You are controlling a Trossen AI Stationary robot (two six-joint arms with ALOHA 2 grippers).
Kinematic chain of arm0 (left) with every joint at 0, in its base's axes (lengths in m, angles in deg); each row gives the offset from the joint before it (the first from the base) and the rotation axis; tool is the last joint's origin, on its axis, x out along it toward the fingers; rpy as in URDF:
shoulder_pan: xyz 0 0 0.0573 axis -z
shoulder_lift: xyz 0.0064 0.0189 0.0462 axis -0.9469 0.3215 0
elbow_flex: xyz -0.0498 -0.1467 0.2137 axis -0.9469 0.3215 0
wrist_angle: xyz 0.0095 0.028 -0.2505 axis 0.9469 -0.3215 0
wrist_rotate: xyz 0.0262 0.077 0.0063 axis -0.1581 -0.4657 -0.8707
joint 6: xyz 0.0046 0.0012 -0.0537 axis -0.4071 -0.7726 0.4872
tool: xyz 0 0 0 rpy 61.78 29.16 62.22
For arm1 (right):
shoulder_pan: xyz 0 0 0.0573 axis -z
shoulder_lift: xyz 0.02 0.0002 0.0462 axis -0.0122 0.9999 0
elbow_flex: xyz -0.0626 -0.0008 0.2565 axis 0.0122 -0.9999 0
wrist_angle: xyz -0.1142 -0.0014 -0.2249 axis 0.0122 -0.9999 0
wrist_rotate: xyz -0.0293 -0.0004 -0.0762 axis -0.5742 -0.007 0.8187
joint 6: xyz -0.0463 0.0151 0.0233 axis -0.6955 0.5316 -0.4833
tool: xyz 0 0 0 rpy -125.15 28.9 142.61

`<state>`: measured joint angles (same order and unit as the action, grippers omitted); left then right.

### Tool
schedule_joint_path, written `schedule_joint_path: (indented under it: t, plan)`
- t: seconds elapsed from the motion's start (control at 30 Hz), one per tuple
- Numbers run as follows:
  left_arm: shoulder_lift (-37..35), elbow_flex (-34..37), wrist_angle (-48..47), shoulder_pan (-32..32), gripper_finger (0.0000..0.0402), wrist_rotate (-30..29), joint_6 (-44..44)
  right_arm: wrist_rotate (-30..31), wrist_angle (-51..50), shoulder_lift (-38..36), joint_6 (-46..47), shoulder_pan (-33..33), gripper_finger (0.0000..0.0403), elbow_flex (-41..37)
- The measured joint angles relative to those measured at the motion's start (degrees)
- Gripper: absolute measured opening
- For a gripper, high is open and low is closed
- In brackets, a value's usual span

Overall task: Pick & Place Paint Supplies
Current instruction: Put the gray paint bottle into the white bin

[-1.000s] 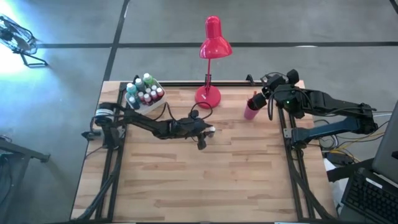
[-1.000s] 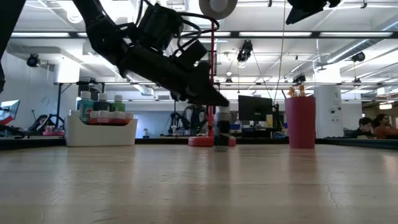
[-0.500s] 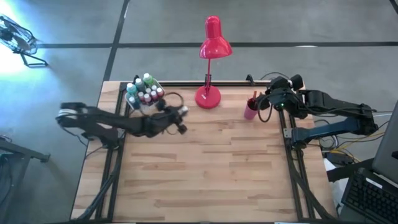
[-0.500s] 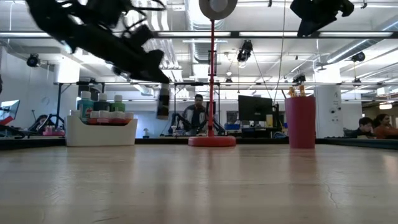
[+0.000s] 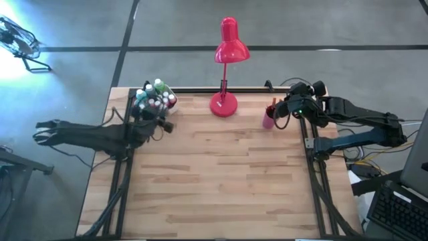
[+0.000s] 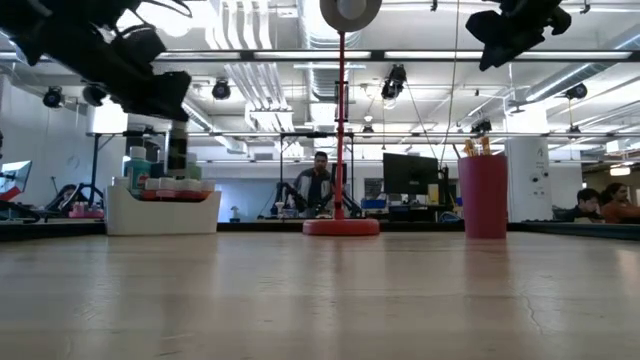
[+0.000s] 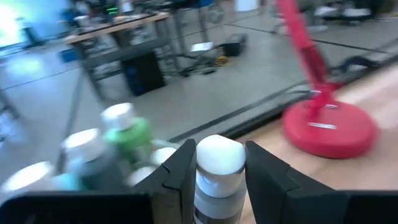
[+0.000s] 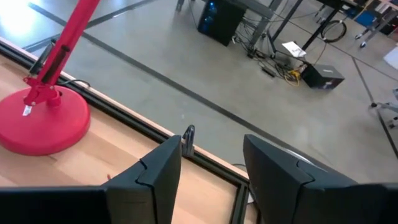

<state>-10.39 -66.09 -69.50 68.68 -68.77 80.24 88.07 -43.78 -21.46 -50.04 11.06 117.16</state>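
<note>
Left tool (image 5: pixel 162 125) clenched on white-capped paint bottle (image 7: pixel 217 171), carried upright beside the white tray (image 6: pixel 163 211) of bottles at the bench's far-left corner, likely for sorting | right tool (image 5: pixel 289 107) spread, nothing held, above pink brush cup (image 5: pixel 269 118)

Red lamp (image 5: pixel 227 50), pink cup (image 5: pixel 269 118)

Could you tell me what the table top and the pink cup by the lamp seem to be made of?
Table top: wood, likely butcher-block, judging by its pale jointed strips and matte grain. Pink cup: probably plastic, given its smooth, uniform, opaque wall, though the look leaves that open.
</note>
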Motion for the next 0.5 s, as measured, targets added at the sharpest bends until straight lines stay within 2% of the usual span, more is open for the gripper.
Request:
schedule_joint_path:
  t: [0.27,0.5]
  plan:
    - [-7.7,0.0,-14.8,0.0,0.0109,-7.3,9.7,-0.1,0.0,0.0,0.0,0.2,0.0157,-0.8]
    - [-9.4,0.5,-25.2,0.0,0.0109,-11.9,20.4,-0.1,0.0,0.0,0.0,0.2,0.0139,-0.8]
